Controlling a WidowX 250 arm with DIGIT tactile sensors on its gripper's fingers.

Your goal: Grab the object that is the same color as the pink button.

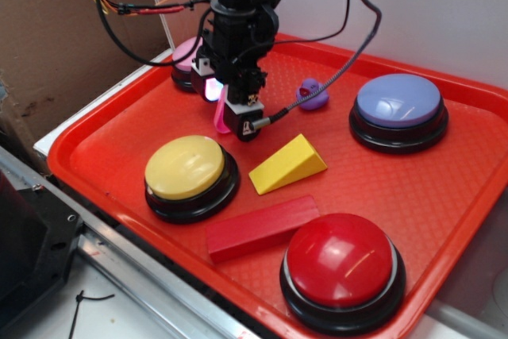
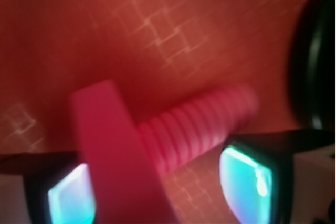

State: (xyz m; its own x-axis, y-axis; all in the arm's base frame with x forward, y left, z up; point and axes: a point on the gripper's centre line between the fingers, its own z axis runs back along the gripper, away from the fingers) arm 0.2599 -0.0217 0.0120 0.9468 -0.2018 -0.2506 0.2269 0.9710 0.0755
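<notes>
The pink object (image 1: pixel 220 119) stands on edge on the red tray (image 1: pixel 87 184), just in front of the pink button (image 1: pixel 187 55), which the arm partly hides. My gripper (image 1: pixel 226 111) is lowered around the object, one finger on each side. In the wrist view the object (image 2: pixel 113 145) is a blurred pink slab with a ribbed pink stub (image 2: pixel 205 124) sticking out to the right. It lies against the left glowing pad (image 2: pixel 68 195). A strip of tray shows between it and the right pad (image 2: pixel 247 182). The gripper (image 2: pixel 157 192) is open.
On the tray sit a yellow button (image 1: pixel 184 166), a yellow wedge (image 1: pixel 287 163), a red rectangular block (image 1: pixel 262 228), a red button (image 1: pixel 340 260), a lavender-blue button (image 1: pixel 397 101) and a small purple toy (image 1: pixel 312 94). Cardboard stands at the left.
</notes>
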